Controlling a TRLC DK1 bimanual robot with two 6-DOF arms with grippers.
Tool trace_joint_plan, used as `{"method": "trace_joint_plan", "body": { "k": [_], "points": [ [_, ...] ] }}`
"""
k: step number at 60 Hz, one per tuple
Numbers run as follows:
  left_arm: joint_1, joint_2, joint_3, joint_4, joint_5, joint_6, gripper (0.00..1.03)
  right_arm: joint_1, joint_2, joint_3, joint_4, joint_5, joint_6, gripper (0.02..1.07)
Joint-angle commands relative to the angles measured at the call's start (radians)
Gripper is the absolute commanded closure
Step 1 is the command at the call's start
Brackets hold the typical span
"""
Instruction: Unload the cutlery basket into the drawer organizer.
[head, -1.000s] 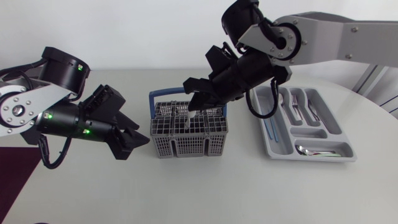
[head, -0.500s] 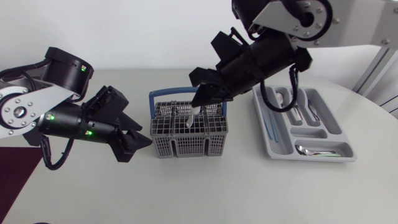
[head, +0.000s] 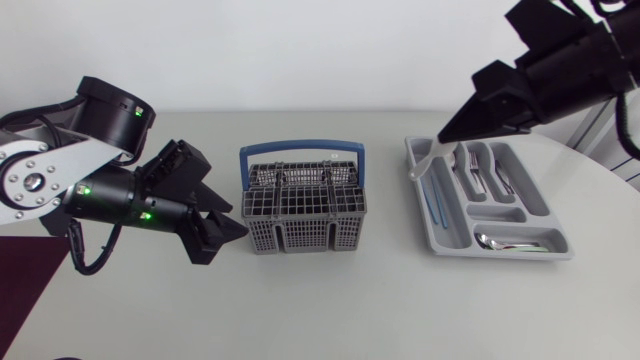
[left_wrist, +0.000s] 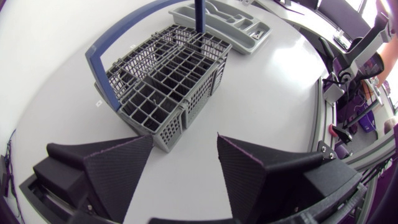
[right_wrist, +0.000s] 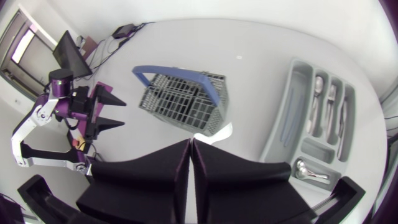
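Silver-grey links (head: 28, 172), black joints (head: 112, 112), small green lights (head: 83, 187)

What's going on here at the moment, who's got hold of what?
The right gripper is shut on a pale utensil, holding it over the end of the drawer organizer nearest the cutlery basket. Some cutlery already lies in the organizer. The left gripper is open and empty, just beside the basket on its other side, not touching it.

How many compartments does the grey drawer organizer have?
6. One long compartment along the side nearest the basket, three narrow ones beside it, a short one, and a wide one at the near end. None seems hidden.
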Motion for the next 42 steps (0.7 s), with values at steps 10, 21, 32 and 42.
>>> {"method": "trace_joint_plan", "body": {
  "k": [10, 21, 32, 42],
  "points": [
    [-0.015, -0.017, -0.019, -0.007, 0.005, 0.011, 0.12, -0.149, -0.025, -0.143, -0.036, 0.129, -0.126, 1.01],
    [-0.018, -0.018, -0.025, -0.009, 0.005, 0.011, 0.12, -0.267, 0.018, -0.276, 0.061, 0.244, -0.172, 1.01],
    [-0.013, -0.021, -0.031, -0.007, 0.005, 0.016, 0.12, -0.373, 0.116, -0.341, 0.184, 0.327, -0.193, 1.01],
    [-0.010, -0.021, -0.041, -0.004, 0.005, 0.017, 0.12, -0.434, 0.187, -0.361, 0.283, 0.384, -0.208, 1.01]
  ]
}}
